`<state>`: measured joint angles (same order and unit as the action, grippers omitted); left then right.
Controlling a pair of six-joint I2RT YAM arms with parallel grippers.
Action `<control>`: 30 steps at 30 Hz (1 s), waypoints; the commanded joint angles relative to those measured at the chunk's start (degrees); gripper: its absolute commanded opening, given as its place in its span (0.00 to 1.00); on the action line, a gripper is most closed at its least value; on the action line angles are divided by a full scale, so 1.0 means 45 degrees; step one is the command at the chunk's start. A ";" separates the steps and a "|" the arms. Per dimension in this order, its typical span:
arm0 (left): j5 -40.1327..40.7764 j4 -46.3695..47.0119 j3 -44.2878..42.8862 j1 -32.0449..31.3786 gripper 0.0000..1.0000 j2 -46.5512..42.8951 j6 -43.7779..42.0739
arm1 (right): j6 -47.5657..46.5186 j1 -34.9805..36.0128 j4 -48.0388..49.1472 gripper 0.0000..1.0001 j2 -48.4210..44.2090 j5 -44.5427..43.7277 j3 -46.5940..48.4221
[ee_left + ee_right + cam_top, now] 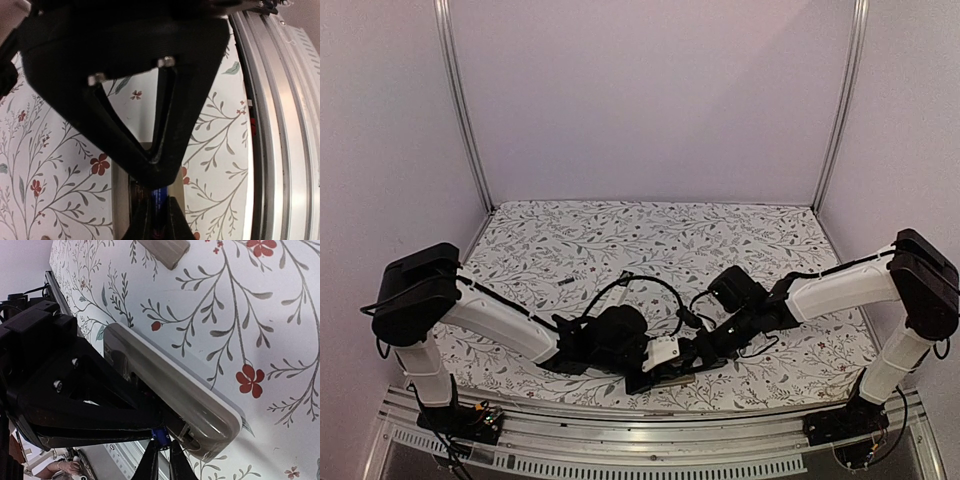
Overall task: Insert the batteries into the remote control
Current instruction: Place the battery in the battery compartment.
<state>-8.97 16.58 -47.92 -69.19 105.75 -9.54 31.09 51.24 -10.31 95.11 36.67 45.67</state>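
Observation:
The grey remote [676,381] lies near the table's front edge with its battery bay facing up. It also shows in the right wrist view [180,390] and the left wrist view [120,200]. Both grippers meet over it. My right gripper [161,446] is shut on a small blue-black battery [161,435] at the bay's end. In the left wrist view my left gripper [159,204] pinches the same battery [160,194], and the right gripper's black finger touches it from above. From above, the left gripper [655,372] and the right gripper [693,358] nearly touch.
The aluminium rail [280,125] at the table's front edge runs right beside the remote. A small grey-beige piece [165,250] lies on the floral cloth beyond the remote. Two tiny dark items [565,285] lie farther back on the left.

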 commanded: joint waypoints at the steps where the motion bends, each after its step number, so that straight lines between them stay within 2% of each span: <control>1: -0.0117 -0.1750 0.0176 0.0121 0.10 0.0697 0.0054 | 0.0214 0.0083 0.0275 0.07 0.0326 -0.0111 -0.0265; 21: 0.0077 -0.1605 0.0044 0.0121 0.34 0.0246 0.0026 | 0.0263 0.0080 0.0424 0.05 0.0873 -0.0169 -0.0133; 30: 0.0197 -0.1482 0.0024 0.0121 0.42 0.0147 -0.0062 | 0.0242 0.0077 -0.0149 0.01 0.1027 -0.0933 0.0114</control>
<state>-9.56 14.33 -48.18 -69.19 106.21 -9.72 32.29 51.18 -8.29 97.27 36.58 45.54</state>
